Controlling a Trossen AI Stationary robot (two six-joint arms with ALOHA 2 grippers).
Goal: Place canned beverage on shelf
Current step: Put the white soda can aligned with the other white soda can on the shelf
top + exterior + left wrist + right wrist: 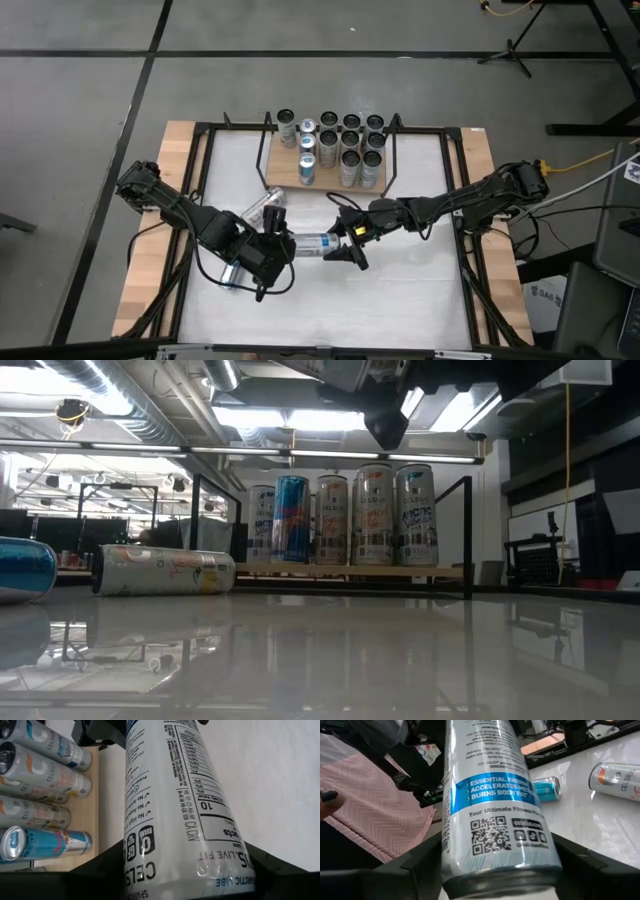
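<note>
I see both arms reach inward in front of the shelf (325,168), meeting at one white can (312,244) held horizontally. The left gripper (278,246) and right gripper (343,245) each grasp one end.

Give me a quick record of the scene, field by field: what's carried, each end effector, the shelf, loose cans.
carried: white Celsius can, lying level above the table, between both arms
left end effector: closed around one end of the can
right end effector: at the can's other end
shelf: holds a cluster of upright cans
loose cans: pale can and blue can, both lying on the tabletop
</note>
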